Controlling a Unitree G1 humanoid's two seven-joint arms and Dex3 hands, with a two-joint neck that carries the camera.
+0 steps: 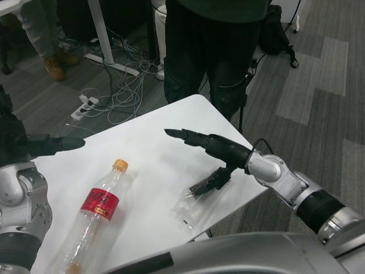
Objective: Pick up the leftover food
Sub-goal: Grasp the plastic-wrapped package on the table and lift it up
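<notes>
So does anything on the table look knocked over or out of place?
Yes: the plastic bottle lies on its side instead of standing. The clear bag of leftover food sits at the table's near right edge, under the right hand.

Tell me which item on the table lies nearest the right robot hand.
The clear wrapper with dark leftover food, right under the right robot hand. The plastic bottle with the red label lies farther off, toward the left robot hand.

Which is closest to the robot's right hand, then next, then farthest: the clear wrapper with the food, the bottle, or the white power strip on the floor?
From the right hand, in the head view:
1. Clear wrapper with the food, just under the hand, near the table's right edge.
2. Plastic bottle, lying on the table's left part.
3. White power strip, on the floor beyond the table, upper left.
</notes>
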